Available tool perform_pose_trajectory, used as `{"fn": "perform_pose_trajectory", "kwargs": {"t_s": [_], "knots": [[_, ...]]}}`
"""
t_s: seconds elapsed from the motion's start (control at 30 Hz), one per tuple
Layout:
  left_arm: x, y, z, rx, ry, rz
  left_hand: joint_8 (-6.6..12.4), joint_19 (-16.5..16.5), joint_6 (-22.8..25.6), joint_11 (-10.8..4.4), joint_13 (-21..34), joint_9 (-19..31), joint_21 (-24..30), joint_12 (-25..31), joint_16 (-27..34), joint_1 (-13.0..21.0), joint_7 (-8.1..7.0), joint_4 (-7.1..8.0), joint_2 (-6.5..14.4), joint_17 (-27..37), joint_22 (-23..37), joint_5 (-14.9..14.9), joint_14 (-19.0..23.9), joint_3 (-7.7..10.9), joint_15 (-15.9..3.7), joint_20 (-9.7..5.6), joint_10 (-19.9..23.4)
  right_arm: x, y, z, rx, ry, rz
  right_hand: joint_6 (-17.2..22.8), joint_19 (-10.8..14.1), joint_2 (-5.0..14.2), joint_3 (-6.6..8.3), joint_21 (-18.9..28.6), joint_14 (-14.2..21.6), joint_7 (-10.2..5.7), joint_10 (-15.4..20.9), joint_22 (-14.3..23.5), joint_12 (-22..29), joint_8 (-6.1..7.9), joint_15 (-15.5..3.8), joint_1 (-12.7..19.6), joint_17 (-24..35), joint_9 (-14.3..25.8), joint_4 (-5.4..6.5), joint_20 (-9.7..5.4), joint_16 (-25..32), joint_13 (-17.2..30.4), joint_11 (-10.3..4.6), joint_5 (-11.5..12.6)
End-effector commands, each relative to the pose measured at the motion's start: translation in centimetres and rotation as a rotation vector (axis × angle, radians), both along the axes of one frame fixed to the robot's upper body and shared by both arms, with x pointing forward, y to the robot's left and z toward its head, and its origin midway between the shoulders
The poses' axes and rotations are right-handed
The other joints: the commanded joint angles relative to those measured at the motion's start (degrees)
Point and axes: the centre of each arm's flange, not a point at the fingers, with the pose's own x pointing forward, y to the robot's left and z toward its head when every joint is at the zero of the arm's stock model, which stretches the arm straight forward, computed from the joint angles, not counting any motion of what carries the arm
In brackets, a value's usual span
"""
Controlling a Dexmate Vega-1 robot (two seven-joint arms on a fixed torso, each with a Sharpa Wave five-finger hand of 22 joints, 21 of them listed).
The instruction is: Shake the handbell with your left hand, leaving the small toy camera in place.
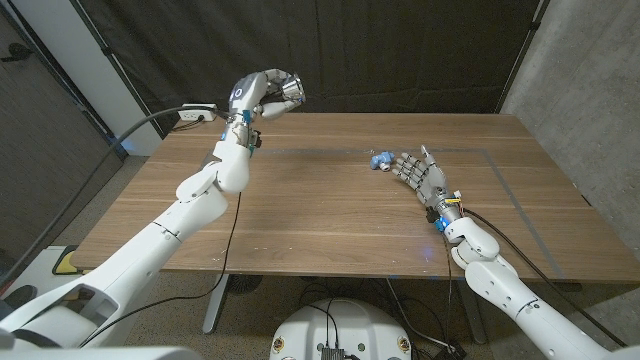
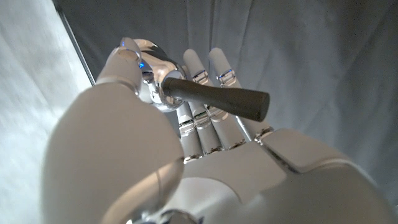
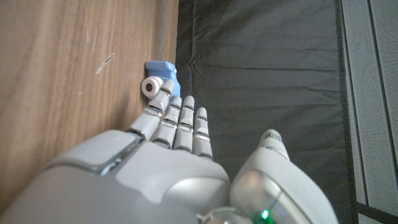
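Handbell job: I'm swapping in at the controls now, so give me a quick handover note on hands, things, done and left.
Left hand: raised above the table's far left, holding the handbell by its metal bell end.
Right hand: above the wooden table, holding nothing, fingertips beside the small toy camera.
Done: bell picked up.
Left: shake it; leave the camera in place.

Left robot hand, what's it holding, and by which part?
The left robot hand holds the handbell up off the table, gripping around its metal bell end; the dark handle sticks out free.
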Motion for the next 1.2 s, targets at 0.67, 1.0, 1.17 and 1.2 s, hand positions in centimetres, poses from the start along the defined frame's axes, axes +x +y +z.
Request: {"fn": "perform_pose_trajectory", "kwargs": {"t_s": [0.67,1.0,1.17,1.2], "knots": [[-3.1,5.8,-3.5,-0.406,-0.23,-0.277,1.21,0.1,11.1,-4.79,1.1,1.6,-0.8,-0.3,-1.2,9.7,0.45,1.24,10.6,0.1,-0.1,0.2,0.0,1.95,-2.4,-2.61,4.4,-0.4,-0.3,-0.7,-0.024,0.038,0.001,0.5,0.6,0.32,-0.06,-0.1,0.4,0.18,0.4,0.1,-0.1,0.0,0.25,-0.2,0.1,0.1,-0.2,-0.12,0.1,0.2,-0.13,0.0],[0.7,-5.1,0.2,0.257,-0.067,0.262,1.19,0.1,11.3,-4.58,1.4,1.5,-1.1,-0.6,-1.4,9.6,0.14,1.3,10.5,0.2,-0.1,0.2,0.2,2.03,-2.34,-2.58,4.4,-0.7,-0.7,-1.9,0.008,0.041,-0.003,0.4,0.7,0.35,-0.05,-0.1,0.5,0.24,0.4,0.1,-0.1,0.0,0.29,-0.2,0.1,0.1,-0.2,-0.13,0.1,0.2,-0.2,0.0],[4.3,-9.4,0.5,0.541,0.032,0.431,1.15,0.1,11.3,-4.56,1.5,1.5,-1.2,-0.7,-1.6,9.4,0.06,1.35,10.5,0.2,-0.1,0.2,0.1,2.06,-2.32,-2.51,4.6,-0.9,-1.0,-2.2,0.019,0.042,-0.007,0.5,0.7,0.38,-0.04,-0.1,0.5,0.28,0.5,0.1,0.0,0.0,0.23,-0.1,0.1,0.1,-0.2,-0.13,0.1,0.2,-0.16,0.0],[5.0,-10.0,0.5,0.597,0.06,0.47,1.16,0.0,11.4,-4.59,1.5,1.5,-1.2,-0.7,-1.6,9.4,0.02,1.35,10.4,0.2,-0.1,0.2,0.0,2.06,-2.32,-2.5,4.6,-0.9,-1.1,-2.3,0.021,0.042,-0.008,0.5,0.7,0.38,-0.04,-0.1,0.5,0.4,0.5,0.1,0.0,0.0,0.24,-0.1,0.1,0.1,-0.21,-0.14,0.1,0.2,-0.17,0.0]]}}
